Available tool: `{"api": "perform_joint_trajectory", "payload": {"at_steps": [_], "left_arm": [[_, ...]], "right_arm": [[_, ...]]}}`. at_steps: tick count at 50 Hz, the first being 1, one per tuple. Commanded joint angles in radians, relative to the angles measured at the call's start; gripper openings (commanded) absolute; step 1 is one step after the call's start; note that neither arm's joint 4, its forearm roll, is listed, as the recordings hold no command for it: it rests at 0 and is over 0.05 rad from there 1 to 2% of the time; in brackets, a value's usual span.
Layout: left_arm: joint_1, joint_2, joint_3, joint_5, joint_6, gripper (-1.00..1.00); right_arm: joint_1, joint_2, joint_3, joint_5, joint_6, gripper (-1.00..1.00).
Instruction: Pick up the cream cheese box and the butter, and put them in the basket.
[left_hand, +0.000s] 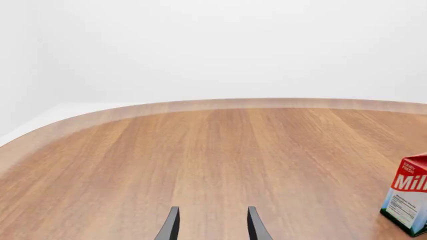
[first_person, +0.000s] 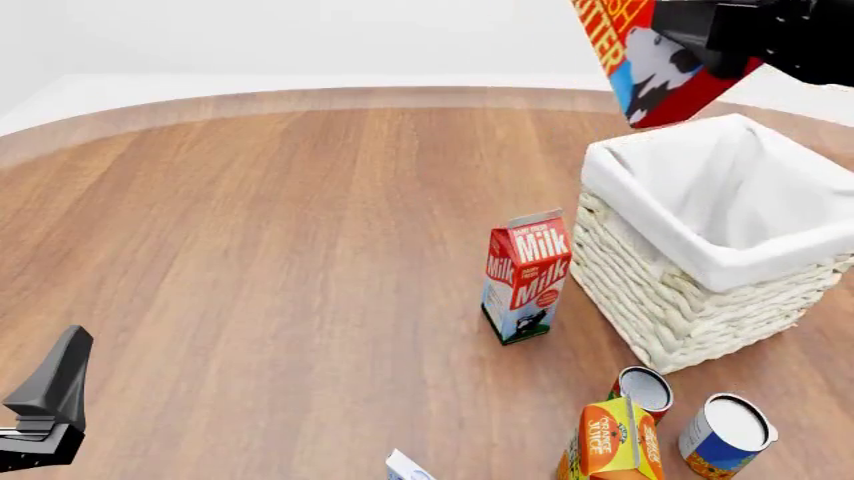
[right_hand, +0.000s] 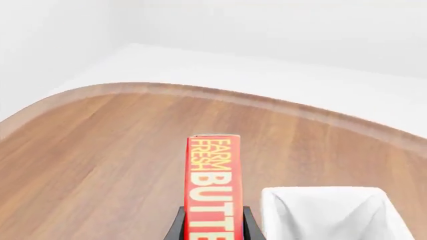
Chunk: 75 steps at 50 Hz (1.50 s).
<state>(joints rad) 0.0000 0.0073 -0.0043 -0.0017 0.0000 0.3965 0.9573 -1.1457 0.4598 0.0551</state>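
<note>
My right gripper (first_person: 697, 42) is shut on the butter (first_person: 638, 55), a red box with pale lettering, and holds it tilted high over the far left corner of the basket (first_person: 667, 290). In the right wrist view the butter (right_hand: 213, 185) stands between the two dark fingers (right_hand: 177, 227), with the basket's cloth-lined rim (right_hand: 268, 201) just beside it. A white and pale-blue corner, which looks like the cream cheese box (first_person: 407, 467), pokes in at the lower edge of the front view. My left gripper (first_person: 47, 400) hangs open at the near left, its fingers (left_hand: 171, 225) apart over bare wood.
A red milk carton (first_person: 527, 275) stands just left of the basket and shows in the left wrist view (left_hand: 408, 200). An orange juice carton (first_person: 611, 440) and two tin cans (first_person: 645, 388) (first_person: 725, 432) stand in front of the basket. The table's curved far edge (left_hand: 220, 104) runs behind.
</note>
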Motion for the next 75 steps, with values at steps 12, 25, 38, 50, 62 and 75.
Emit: {"api": "perform_joint_trajectory", "payload": {"at_steps": [12, 25, 38, 50, 62, 75], "left_arm": [[0.000, 0.000, 0.000, 0.000, 0.000, 1.00], [0.000, 0.000, 0.000, 0.000, 0.000, 1.00], [0.000, 0.000, 0.000, 0.000, 0.000, 1.00], [0.000, 0.000, 0.000, 0.000, 0.000, 1.00], [0.000, 0.000, 0.000, 0.000, 0.000, 1.00], [0.000, 0.000, 0.000, 0.000, 0.000, 1.00]], "right_arm": [[-0.185, -0.046, 0.026, -0.060, 0.124, -1.00], [-0.271, -0.057, 0.098, -0.109, 0.194, -1.00], [-0.317, -0.018, 0.157, -0.159, 0.261, -1.00], [-0.373, 0.016, 0.200, -0.209, 0.288, -1.00], [-0.421, 0.025, 0.232, -0.234, 0.309, -1.00], [-0.438, 0.013, 0.285, -0.252, 0.339, -1.00]]}}
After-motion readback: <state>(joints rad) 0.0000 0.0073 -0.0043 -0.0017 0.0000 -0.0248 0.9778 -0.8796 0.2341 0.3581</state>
